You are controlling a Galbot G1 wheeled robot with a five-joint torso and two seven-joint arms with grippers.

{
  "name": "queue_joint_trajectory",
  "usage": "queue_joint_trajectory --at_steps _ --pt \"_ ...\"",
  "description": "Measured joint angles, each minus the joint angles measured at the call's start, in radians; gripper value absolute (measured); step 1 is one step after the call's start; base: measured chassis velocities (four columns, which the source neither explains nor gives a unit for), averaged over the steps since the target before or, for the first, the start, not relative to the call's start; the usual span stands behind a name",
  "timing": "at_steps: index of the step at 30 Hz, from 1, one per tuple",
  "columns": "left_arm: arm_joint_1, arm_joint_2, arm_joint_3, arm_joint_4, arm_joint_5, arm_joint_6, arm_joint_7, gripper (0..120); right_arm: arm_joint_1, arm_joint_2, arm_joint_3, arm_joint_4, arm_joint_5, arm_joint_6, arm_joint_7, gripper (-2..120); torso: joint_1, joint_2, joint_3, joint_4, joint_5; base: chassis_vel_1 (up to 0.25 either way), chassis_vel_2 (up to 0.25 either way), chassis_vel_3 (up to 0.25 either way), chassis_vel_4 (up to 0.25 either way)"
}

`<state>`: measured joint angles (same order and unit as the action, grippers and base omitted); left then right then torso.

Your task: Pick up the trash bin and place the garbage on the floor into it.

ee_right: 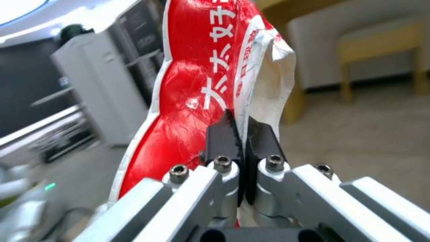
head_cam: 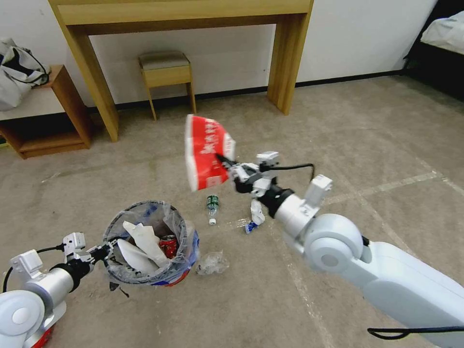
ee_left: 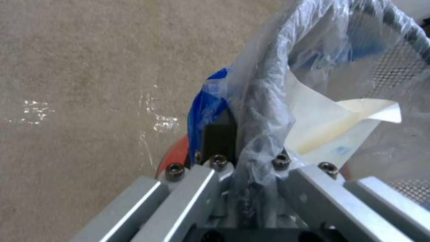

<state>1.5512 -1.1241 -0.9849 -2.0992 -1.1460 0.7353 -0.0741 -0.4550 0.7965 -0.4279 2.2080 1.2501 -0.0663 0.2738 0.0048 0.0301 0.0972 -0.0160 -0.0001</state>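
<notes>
- now the right gripper [head_cam: 226,162] is raised above the floor [head_cam: 367,145], near the centre of the head view, its fingers [ee_right: 224,137] clamped together on a large red-and-white wrapper [head_cam: 207,151].
- the wrapper hangs in the air with white characters down its red face; in the right wrist view it [ee_right: 188,101] rises from between the dark fingers, one edge pinched between them.
- the left gripper [head_cam: 102,251] sits at about 8 o'clock in the head view, closed on the near rim of the trash bin [head_cam: 183,278]; in the left wrist view the plastic liner [ee_left: 264,101] is bunched between the fingers [ee_left: 217,137].
- the trash bin sits at about 7 o'clock from the held wrapper, with its red base showing under the clear-and-blue liner; whether it rests on the carpet or is lifted, i cannot tell.
- inside the bin lie a crushed red can [head_cam: 168,244] and white scraps [head_cam: 140,246].
- on the floor, a small green-labelled bottle [head_cam: 212,207] lies at about 2 o'clock from the bin, a crumpled white scrap [head_cam: 256,215] just beside the right arm, and a clear plastic piece [head_cam: 211,263] just at 3 o'clock of the bin.
- whitish tape lines [head_cam: 386,186] cross the carpet.
- a wooden stool [head_cam: 166,72] stands at 11 o'clock under a wooden surface [head_cam: 183,12].
</notes>
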Motion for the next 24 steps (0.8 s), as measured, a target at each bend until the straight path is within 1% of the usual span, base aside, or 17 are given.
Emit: queue_joint_trajectory --at_steps 1,2,4,5,7,8,10,11,12,13,14,17,19,24 --pt "0.002 -0.002 0.000 -0.002 0.001 0.000 0.000 1 0.043 0.013 -0.048 0.007 0.019 -0.010 0.016 0 0.000 0.000 0.000 0.0000 0.0001 0.000 0.000 0.000 0.000" --pt "0.002 -0.002 0.000 -0.002 0.001 0.000 0.000 1 0.043 0.013 -0.048 0.007 0.019 -0.010 0.016 0 0.000 0.000 0.000 0.0000 0.0001 0.000 0.000 0.000 0.000" --pt "0.003 -0.008 -0.002 -0.008 0.003 0.000 0.000 1 0.151 0.051 -0.168 0.018 0.062 -0.037 0.075 0 0.000 0.000 0.000 0.0002 -0.0001 0.000 0.000 0.000 0.000" --pt "0.003 -0.008 -0.002 -0.008 0.003 0.000 0.000 1 0.151 0.051 -0.168 0.018 0.062 -0.037 0.075 0 0.000 0.000 0.000 0.0002 -0.0001 0.000 0.000 0.000 0.000" --pt "0.002 -0.013 -0.004 -0.010 0.005 0.000 -0.001 1 0.229 0.091 -0.255 0.017 0.106 -0.074 0.137 0 0.000 0.000 0.000 0.0002 -0.0002 0.000 0.000 0.000 0.000" --pt "0.002 -0.013 -0.004 -0.010 0.005 0.000 -0.001 1 0.229 0.091 -0.255 0.017 0.106 -0.074 0.137 0 0.000 0.000 0.000 0.0002 -0.0002 0.000 0.000 0.000 0.000" --pt "0.002 -0.015 -0.010 -0.015 0.005 0.000 -0.001 1 0.272 0.124 -0.303 0.000 0.129 -0.102 0.173 0 0.000 0.000 0.000 0.0001 -0.0002 0.000 0.000 0.000 0.000" --pt "0.002 -0.015 -0.010 -0.015 0.005 0.000 -0.001 1 0.272 0.124 -0.303 0.000 0.129 -0.102 0.173 0 0.000 0.000 0.000 0.0001 -0.0002 0.000 0.000 0.000 0.000" --pt "0.006 -0.016 -0.020 -0.020 0.005 0.000 -0.001 1 0.312 0.158 -0.352 -0.026 0.132 -0.130 0.204 0 0.000 0.000 0.000 0.0002 0.0000 0.000 0.000 0.000 0.000" --pt "0.007 -0.016 -0.023 -0.022 0.004 0.000 -0.001 1 0.323 0.169 -0.365 -0.032 0.136 -0.144 0.218 0 0.000 0.000 0.000 0.0001 0.0000 0.000 0.000 0.000 0.000" --pt "0.008 -0.016 -0.028 -0.025 0.002 0.000 -0.001 1 0.342 0.193 -0.388 -0.041 0.147 -0.178 0.250 0 0.000 0.000 0.000 0.0001 -0.0002 0.000 0.000 0.000 0.000" --pt "0.008 -0.016 -0.033 -0.026 0.001 0.000 -0.001 1 0.354 0.209 -0.405 -0.049 0.151 -0.202 0.269 0 0.000 0.000 0.000 0.0001 -0.0001 0.000 0.000 0.000 0.000" --pt "0.009 -0.017 -0.042 -0.028 -0.004 0.000 -0.001 1 0.379 0.244 -0.443 -0.091 0.146 -0.258 0.296 0 0.000 0.000 0.000 0.0002 -0.0001 0.000 0.000 0.000 0.000" --pt "0.007 -0.018 -0.048 -0.032 -0.009 0.000 0.000 1 0.392 0.254 -0.476 -0.132 0.123 -0.285 0.299 0 0.000 0.000 0.000 0.0001 -0.0001 0.000 0.000 0.000 0.000"
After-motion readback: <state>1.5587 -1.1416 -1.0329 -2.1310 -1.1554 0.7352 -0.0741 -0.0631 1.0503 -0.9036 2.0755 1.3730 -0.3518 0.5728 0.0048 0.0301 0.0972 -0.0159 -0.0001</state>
